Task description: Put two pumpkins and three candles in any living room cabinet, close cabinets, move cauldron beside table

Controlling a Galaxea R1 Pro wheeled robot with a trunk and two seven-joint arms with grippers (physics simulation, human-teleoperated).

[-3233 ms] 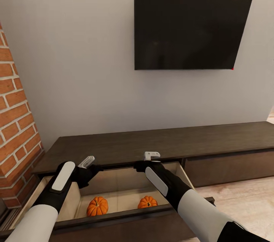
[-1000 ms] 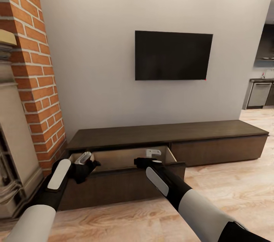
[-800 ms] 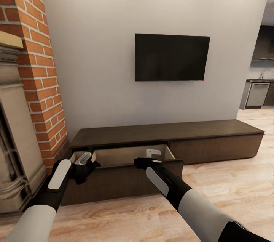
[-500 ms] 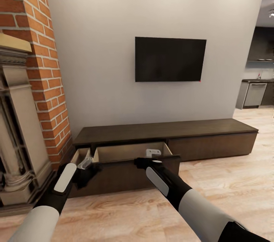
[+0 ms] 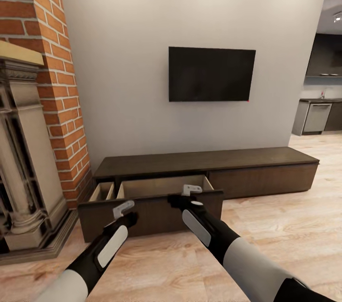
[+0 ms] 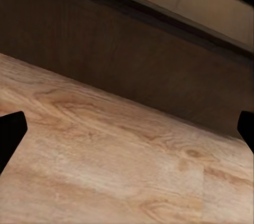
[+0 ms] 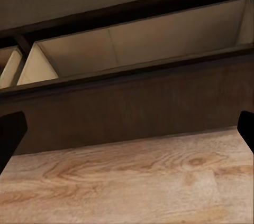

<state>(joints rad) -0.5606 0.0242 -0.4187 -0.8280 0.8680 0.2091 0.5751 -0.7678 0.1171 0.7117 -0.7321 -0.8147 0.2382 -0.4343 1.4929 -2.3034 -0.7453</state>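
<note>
The cabinet (image 5: 204,169) stands ahead of both claws with 1 wide drawer (image 5: 152,197) pulled out, so closing it remains. Its inside is hidden from here; whether pumpkins or candles lie there cannot be told. The left gripper (image 5: 124,208) and right gripper (image 5: 191,190) hang just before the drawer front, both spread open and empty. No readable writing anywhere.

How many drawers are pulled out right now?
1. One wide drawer sticks out at the cabinet's left end, near the brick wall. Its inside has two compartments. Anything inside is hidden.
</note>
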